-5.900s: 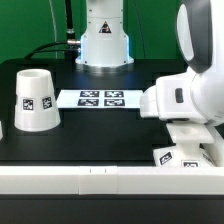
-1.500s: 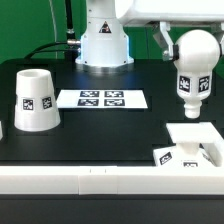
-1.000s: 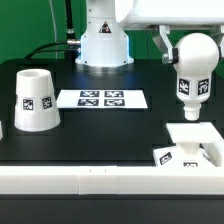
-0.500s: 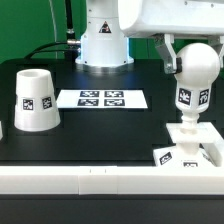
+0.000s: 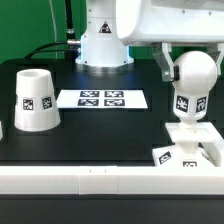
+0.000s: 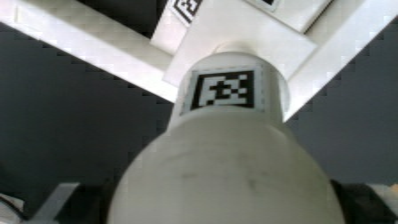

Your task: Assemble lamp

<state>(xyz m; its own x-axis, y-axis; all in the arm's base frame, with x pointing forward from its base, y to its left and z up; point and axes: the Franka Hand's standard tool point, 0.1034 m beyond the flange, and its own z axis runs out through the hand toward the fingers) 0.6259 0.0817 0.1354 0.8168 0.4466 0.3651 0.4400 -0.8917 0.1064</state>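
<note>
My gripper [image 5: 192,62] is shut on the round head of the white bulb [image 5: 188,92] and holds it upright, tag facing the camera. The bulb's narrow lower end meets the top of the flat square base [image 5: 196,148] at the front of the exterior view's right. In the wrist view the bulb [image 6: 222,150] fills the middle, pointing down at the base [image 6: 134,45], with a dark fingertip [image 6: 39,203] at either side. The tapered shade [image 5: 33,99] stands on the table at the exterior view's left, apart from the rest.
The marker board [image 5: 102,98] lies flat on the black table between the shade and the base. The robot's white pedestal [image 5: 103,40] stands behind it. A white ledge [image 5: 80,180] runs along the table's front edge.
The gripper has carried the bulb down and slightly toward the exterior view's left, from hanging above the base to resting its lower end on it. Shade and base have not moved.
</note>
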